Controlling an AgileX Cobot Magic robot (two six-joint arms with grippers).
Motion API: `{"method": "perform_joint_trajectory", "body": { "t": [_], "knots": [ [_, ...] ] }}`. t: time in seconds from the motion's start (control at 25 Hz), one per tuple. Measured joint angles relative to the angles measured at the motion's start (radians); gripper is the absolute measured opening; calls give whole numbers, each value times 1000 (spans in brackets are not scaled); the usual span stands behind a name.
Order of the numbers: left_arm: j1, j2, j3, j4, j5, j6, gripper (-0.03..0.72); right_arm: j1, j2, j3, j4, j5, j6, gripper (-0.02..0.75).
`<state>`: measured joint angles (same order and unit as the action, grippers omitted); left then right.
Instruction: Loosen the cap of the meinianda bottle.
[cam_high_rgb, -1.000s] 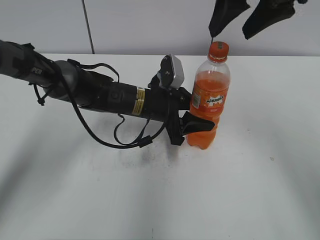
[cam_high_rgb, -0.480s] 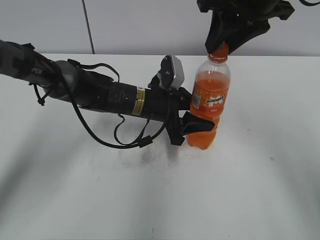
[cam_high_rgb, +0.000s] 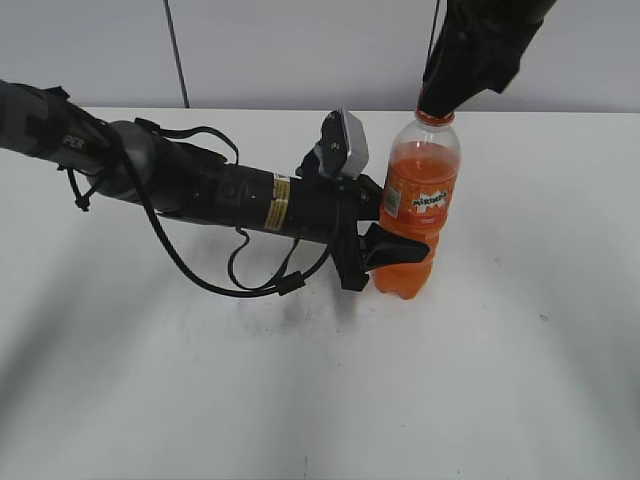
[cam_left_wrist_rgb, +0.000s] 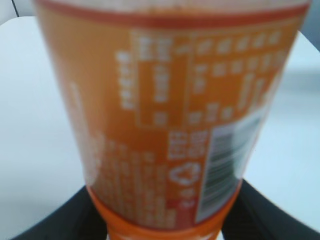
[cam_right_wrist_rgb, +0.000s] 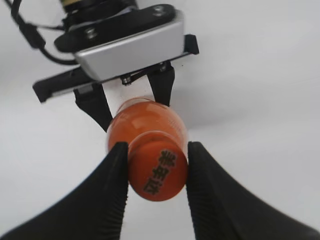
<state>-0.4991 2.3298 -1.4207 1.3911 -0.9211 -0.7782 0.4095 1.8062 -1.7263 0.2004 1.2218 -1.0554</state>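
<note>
Right hand (cam_right_wrist_rgb: 156, 172) around round orange cap (cam_right_wrist_rgb: 157, 172)

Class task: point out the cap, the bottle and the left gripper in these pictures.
cap (cam_right_wrist_rgb: 156, 171), right wrist view, its printed top.
bottle (cam_high_rgb: 415, 200), exterior view, its label.
left gripper (cam_high_rgb: 395, 245), exterior view, front finger across the bottle.

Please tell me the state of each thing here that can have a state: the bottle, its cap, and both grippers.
Mirinda bottle: upright on the table, nearly full.
Cap: on the bottle.
Left gripper: shut on the bottle's lower body.
Right gripper: shut on the cap from above.
</note>
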Motion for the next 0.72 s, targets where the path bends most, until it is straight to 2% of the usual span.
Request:
{"method": "perform_joint_trajectory", "body": {
  "t": [0.12, 0.44, 0.48, 0.64, 0.72],
  "knots": [
    [0, 0, 0, 0, 0, 0, 382, 1, -1, 0, -2, 1, -213, 269],
    [0, 0, 0, 0, 0, 0, 382, 1, -1, 0, 6, 2, -259, 276],
    [0, 0, 0, 0, 0, 0, 382, 1, -1, 0, 6, 2, -251, 298],
    [0, 0, 0, 1, -1, 0, 382, 1, -11, 0, 19, 2, -195, 498],
    [0, 0, 0, 1, -1, 0, 382, 1, -30, 0, 45, 2, -156, 551]
  ]
}}
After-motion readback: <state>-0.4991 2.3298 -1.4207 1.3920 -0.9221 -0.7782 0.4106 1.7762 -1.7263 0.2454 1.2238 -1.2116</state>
